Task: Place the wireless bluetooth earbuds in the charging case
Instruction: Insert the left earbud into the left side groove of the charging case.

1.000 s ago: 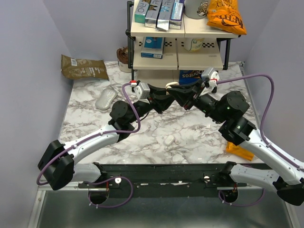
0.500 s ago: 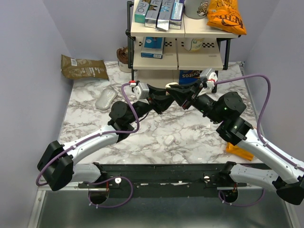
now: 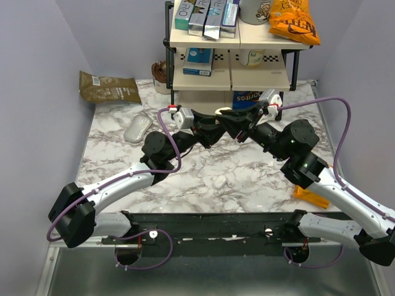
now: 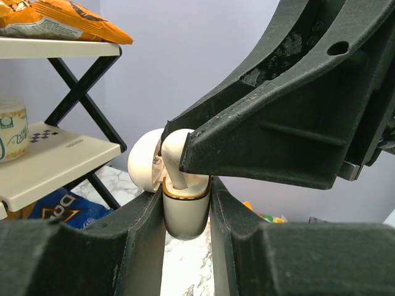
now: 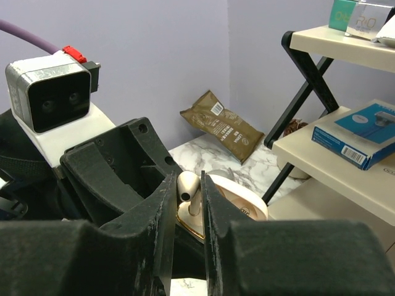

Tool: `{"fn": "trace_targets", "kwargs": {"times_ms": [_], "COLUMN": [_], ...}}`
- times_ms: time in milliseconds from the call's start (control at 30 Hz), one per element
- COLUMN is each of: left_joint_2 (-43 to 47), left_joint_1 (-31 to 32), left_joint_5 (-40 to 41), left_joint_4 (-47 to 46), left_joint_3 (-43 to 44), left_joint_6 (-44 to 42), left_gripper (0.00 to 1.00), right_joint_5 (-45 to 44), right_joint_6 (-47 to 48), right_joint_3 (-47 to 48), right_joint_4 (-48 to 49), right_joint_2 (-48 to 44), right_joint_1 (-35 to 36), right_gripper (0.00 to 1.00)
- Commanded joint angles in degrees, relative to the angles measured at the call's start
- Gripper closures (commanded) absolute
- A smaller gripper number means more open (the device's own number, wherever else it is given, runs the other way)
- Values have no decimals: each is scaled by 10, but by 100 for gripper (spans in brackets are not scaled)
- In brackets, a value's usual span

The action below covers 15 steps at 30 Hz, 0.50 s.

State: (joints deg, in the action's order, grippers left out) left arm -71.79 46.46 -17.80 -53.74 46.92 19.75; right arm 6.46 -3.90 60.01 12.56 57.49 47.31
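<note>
My left gripper (image 4: 186, 246) is shut on the white charging case (image 4: 185, 213), which has a gold rim, and holds it upright in the air with its lid (image 4: 145, 163) open. My right gripper (image 5: 187, 198) is opening around a beige earbud (image 5: 189, 187) with a dark hole. The earbud's stem reaches down into the case (image 5: 192, 225). In the top view the two grippers, left (image 3: 215, 127) and right (image 3: 239, 127), meet above the table's middle. A small pale rounded piece (image 3: 220, 181) lies on the marble near the front.
A white computer mouse (image 3: 137, 129) and a brown bag (image 3: 109, 87) lie at the back left. A shelf rack (image 3: 234, 74) with boxes and snack bags stands behind the grippers. An orange packet (image 3: 310, 196) lies at the front right.
The right arm has shifted slightly toward the left gripper, with the earbud in it. The left arm has stayed still with the case.
</note>
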Motion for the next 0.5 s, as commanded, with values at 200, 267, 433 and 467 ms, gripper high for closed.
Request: {"fn": "trace_targets", "kwargs": {"times_ms": [200, 267, 433, 467], "left_joint_2": [17, 18, 18, 18], "left_joint_1": [-1, -2, -2, -2], "left_joint_5": [-5, -4, -4, -3], "left_joint_4": [-17, -15, -15, -15], "left_joint_3": [-3, -3, -4, -5], "left_joint_6": [-4, -3, -3, -3], "left_gripper": [100, 100, 100, 100], "right_joint_5": [-43, -47, -51, -51], "right_joint_6": [10, 9, 12, 11], "right_joint_3": [-9, -9, -7, -6], "right_joint_4": [-9, -9, -12, -13], "right_joint_2": [-14, -15, -17, -16], "right_joint_1": [3, 3, 3, 3], "right_gripper": [58, 57, 56, 56]}}
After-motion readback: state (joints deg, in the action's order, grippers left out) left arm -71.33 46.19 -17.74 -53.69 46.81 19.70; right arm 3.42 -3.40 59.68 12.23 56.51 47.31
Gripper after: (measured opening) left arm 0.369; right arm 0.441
